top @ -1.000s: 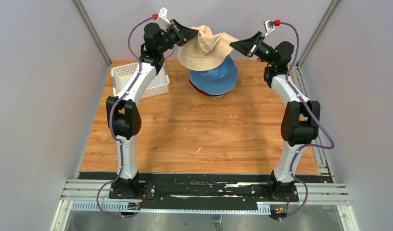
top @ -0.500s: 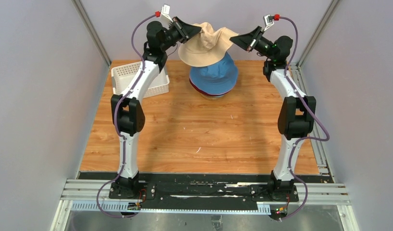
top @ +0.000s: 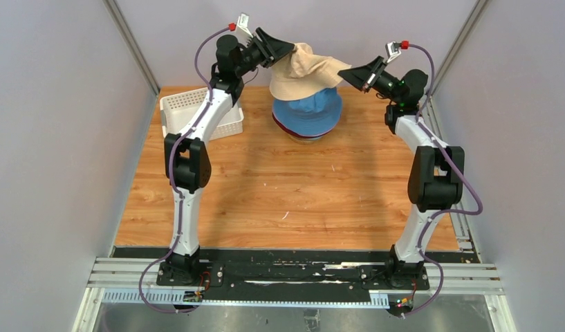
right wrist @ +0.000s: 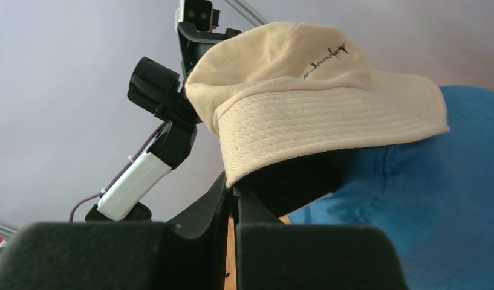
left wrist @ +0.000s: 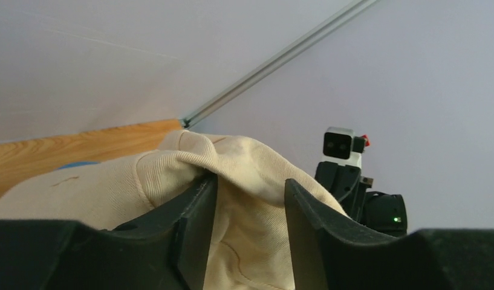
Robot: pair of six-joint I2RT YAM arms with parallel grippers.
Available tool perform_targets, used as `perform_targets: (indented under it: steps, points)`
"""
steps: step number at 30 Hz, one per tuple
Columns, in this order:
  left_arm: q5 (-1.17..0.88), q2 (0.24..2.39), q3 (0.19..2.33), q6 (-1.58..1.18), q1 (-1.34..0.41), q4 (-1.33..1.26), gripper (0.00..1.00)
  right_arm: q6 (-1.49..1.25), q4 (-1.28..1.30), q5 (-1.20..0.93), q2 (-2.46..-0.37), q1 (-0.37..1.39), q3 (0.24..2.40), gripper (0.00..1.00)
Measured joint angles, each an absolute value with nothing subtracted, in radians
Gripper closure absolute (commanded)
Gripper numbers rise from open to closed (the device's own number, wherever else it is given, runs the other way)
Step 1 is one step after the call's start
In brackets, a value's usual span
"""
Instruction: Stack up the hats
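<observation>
A beige hat (top: 308, 66) hangs tilted just above a stack of hats topped by a blue hat (top: 307, 111), with a dark red brim (top: 297, 135) showing at the stack's bottom. My left gripper (top: 288, 48) is at the beige hat's left side. In the left wrist view it (left wrist: 249, 184) stands open, with beige cloth (left wrist: 111, 181) lying loose between the jaws and draped over the left finger. My right gripper (top: 343, 69) is shut on the beige hat's (right wrist: 305, 90) right brim edge (right wrist: 233, 188). The blue hat (right wrist: 425, 199) sits right beneath.
A white mesh basket (top: 176, 111) stands at the table's back left, beside the left arm. The grey back wall is close behind the hats. Bare wooden table (top: 293, 187) stretches from the stack toward the arm bases.
The beige hat has shifted right and settled lower over the blue hat. My left jaws have opened off the cloth. The right gripper came down a little, still gripping the brim.
</observation>
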State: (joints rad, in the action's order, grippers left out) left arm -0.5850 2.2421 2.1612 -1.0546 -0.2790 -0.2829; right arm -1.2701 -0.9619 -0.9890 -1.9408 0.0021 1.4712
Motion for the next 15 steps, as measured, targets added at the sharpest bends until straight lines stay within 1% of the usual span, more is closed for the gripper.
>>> perform_targets:
  steps: [2, 9, 15]
  points:
    - [-0.585, 2.242, 2.161, -1.055, -0.279, -0.282, 0.46, -1.271, -0.971, -0.989, -1.911, 0.002, 1.461, 0.99]
    - [-0.585, 2.215, 2.161, -1.045, -0.265, -0.257, 0.45, -1.34, -1.029, -0.992, -1.89, 0.001, 1.489, 0.99]
    - [-0.584, 2.141, 2.161, -0.999, -0.243, -0.197, 0.45, -1.402, -1.087, -0.991, -1.889, 0.002, 1.504, 0.99]
